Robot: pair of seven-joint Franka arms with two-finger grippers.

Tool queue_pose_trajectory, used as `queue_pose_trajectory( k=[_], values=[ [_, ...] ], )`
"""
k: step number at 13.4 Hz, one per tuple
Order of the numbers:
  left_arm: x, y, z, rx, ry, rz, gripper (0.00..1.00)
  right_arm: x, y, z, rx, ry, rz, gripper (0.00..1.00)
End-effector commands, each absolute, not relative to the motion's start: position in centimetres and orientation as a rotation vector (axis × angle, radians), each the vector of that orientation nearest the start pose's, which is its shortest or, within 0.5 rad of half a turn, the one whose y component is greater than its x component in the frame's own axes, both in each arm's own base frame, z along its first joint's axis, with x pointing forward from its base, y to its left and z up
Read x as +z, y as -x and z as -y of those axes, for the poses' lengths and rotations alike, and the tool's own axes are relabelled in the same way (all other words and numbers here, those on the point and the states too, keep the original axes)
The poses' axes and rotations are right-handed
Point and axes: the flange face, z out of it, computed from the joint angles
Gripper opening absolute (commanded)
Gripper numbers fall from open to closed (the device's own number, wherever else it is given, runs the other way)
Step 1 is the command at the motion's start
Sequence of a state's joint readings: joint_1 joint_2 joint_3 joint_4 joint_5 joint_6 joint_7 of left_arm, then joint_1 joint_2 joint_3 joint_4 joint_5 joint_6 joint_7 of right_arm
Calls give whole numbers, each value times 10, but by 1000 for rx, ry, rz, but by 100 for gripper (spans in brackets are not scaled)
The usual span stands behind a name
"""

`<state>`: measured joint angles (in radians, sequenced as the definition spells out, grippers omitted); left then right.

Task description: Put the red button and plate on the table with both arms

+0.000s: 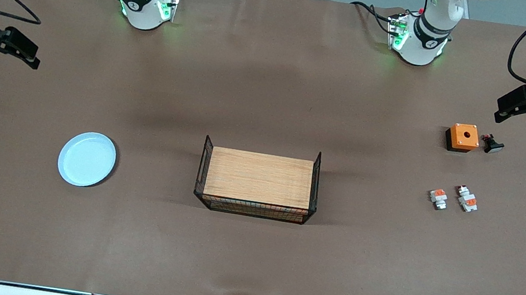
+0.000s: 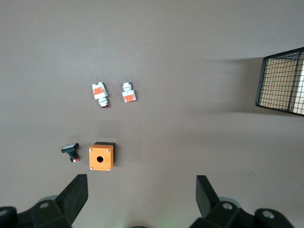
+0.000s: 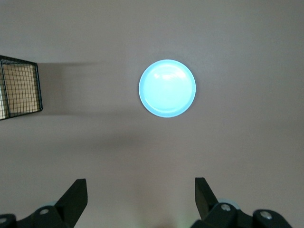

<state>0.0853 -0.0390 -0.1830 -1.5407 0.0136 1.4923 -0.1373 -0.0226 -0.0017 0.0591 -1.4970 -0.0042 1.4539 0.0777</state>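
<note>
The red button (image 1: 467, 198) lies on the brown table (image 1: 247, 258) toward the left arm's end; it also shows in the left wrist view (image 2: 99, 93), dark tip at one end. The pale blue plate (image 1: 87, 159) lies flat on the table toward the right arm's end and shows in the right wrist view (image 3: 167, 88). My left gripper (image 1: 522, 114) hangs open and empty over the table's left-arm end, apart from the button (image 2: 141, 190). My right gripper (image 1: 10, 58) hangs open and empty over the right-arm end, apart from the plate (image 3: 141, 190).
A wooden-floored black wire basket (image 1: 258, 178) stands mid-table. A shorter white-orange block (image 1: 438, 198) lies beside the button. An orange box with a hole (image 1: 463, 137) and a small black part (image 1: 492, 145) lie farther from the front camera than the button.
</note>
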Motion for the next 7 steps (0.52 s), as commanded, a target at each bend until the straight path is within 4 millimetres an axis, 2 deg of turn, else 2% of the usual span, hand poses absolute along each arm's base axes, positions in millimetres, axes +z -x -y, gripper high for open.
queue_pose_trajectory(
  k=[1, 3, 7],
  values=[
    [659, -529, 52, 5, 3122, 47, 100, 647, -524, -15, 81, 3160, -106, 100],
    [659, -529, 51, 10, 3124, 45, 100, 650, -523, -10, 62, 3158, -118, 100],
    [657, -529, 53, 18, 3129, 42, 100, 657, -524, 12, 34, 3148, -165, 100]
  ],
)
